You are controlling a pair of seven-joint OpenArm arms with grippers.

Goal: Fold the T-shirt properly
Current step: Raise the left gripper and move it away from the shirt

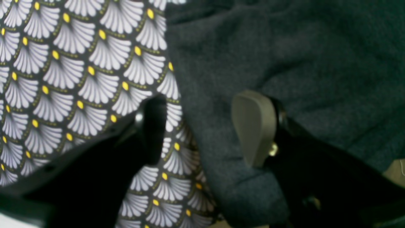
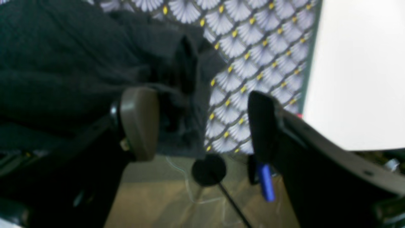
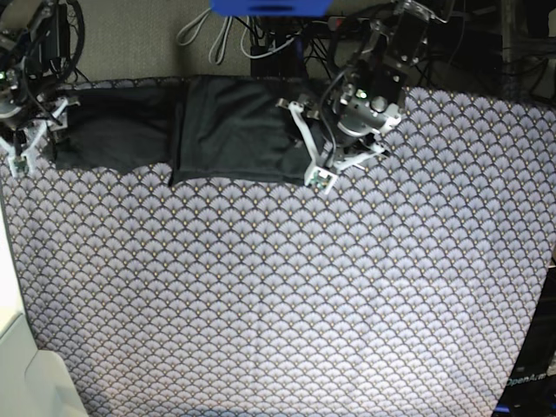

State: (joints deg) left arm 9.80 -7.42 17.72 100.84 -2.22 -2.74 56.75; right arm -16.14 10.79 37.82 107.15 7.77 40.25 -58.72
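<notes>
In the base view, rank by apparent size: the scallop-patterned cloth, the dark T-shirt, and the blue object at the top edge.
1. Grey scallop-patterned cloth, covering most of the view.
2. Dark charcoal fabric T-shirt, a band along the cloth's far edge.
3. Blue object, cut off by the frame, so its full size is unclear.

One dark charcoal soft-fabric T-shirt point(image 3: 217, 130), one grey scallop-patterned cloth with yellow dots point(image 3: 287, 287) (covering the whole table), two black robot arms, and two grippers: left gripper point(image 3: 314, 143), right gripper point(image 3: 35, 130).

Each gripper has one olive-grey pad point(image 1: 253, 126) and one black finger point(image 1: 155, 129) on black housings. From the base view, white brackets point(image 3: 313, 152) and black cables point(image 3: 61, 26) show on both arms.
</notes>
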